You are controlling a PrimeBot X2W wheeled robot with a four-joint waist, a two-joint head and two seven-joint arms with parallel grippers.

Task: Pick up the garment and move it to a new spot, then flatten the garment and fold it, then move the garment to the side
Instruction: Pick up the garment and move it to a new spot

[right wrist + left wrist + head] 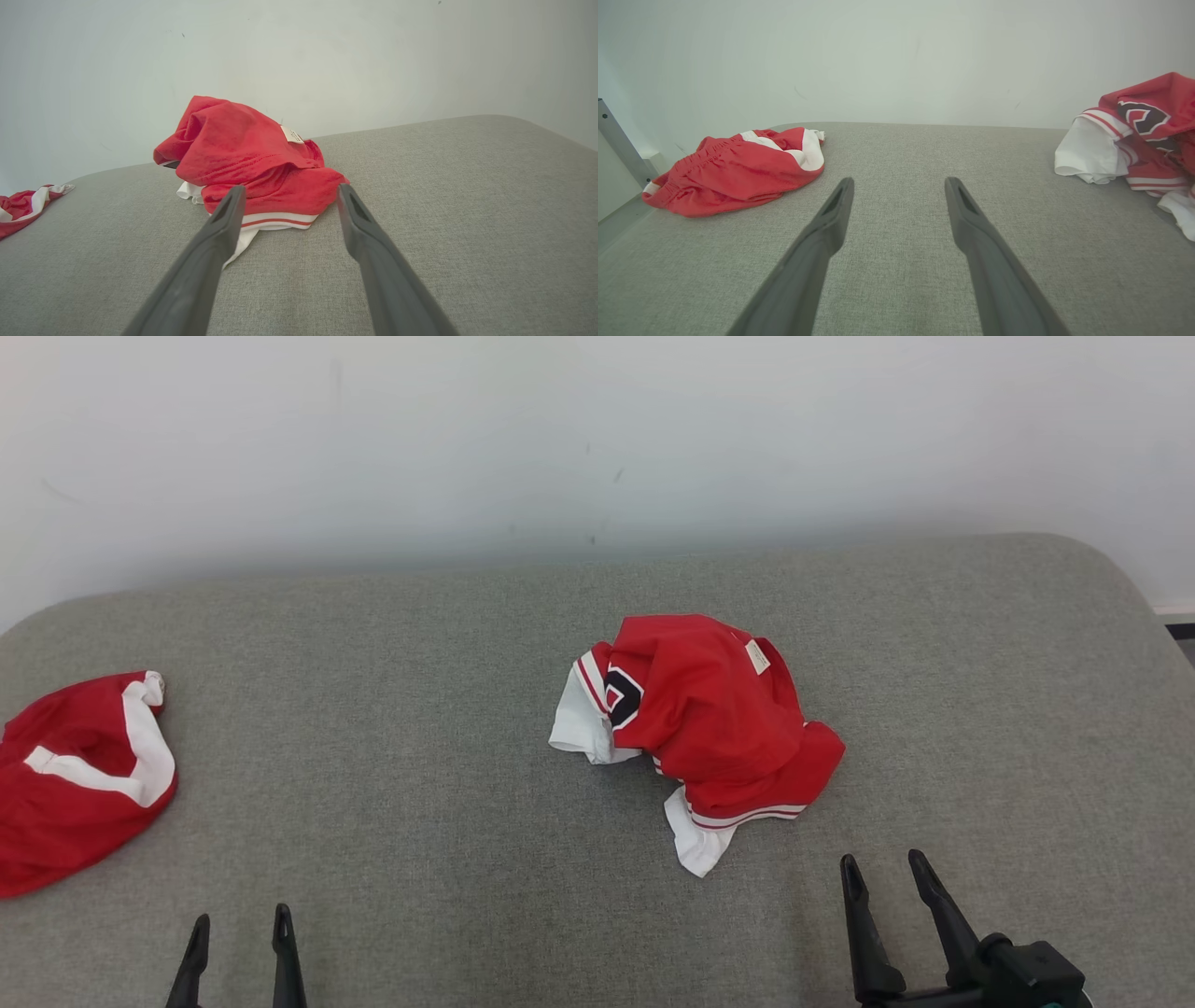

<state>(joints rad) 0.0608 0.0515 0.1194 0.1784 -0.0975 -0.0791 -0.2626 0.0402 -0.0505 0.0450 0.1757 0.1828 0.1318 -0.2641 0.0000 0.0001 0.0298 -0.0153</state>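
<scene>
The red jersey (719, 719) I am meant to handle lies in a crumpled heap on the grey cloth-covered tabletop (392, 737), a little right of its middle and well clear of every edge. It is bunched up on itself: a white label (757, 656) shows on the top fold, a black-and-white emblem (623, 695) is half tucked under on the left side, and a white flap (698, 845) with red-striped trim spills out toward the near edge. Nothing of it is flat, so I judge the whole task to be ahead of me, beginning with the pick-up.

My right tool (882, 859) hovers above the near edge, just short of the heap. Its fingers are spread apart with nothing between them and point at the striped hem. That is the tool placed to take the first grip, and the loose near hem looks like the easiest fabric to pinch.

My left tool (241, 915) is also released and empty. It hangs over the near-left part of the tabletop, over bare cloth and well apart from the jersey. It will probably be needed once the garment has to be spread.

A second red-and-white piece, shorts (75, 784) by the look of the gathered waistband, lies bunched up at the left edge. I take it as set aside there, out of the working area. The pale wall (560, 448) runs behind the far edge.
</scene>
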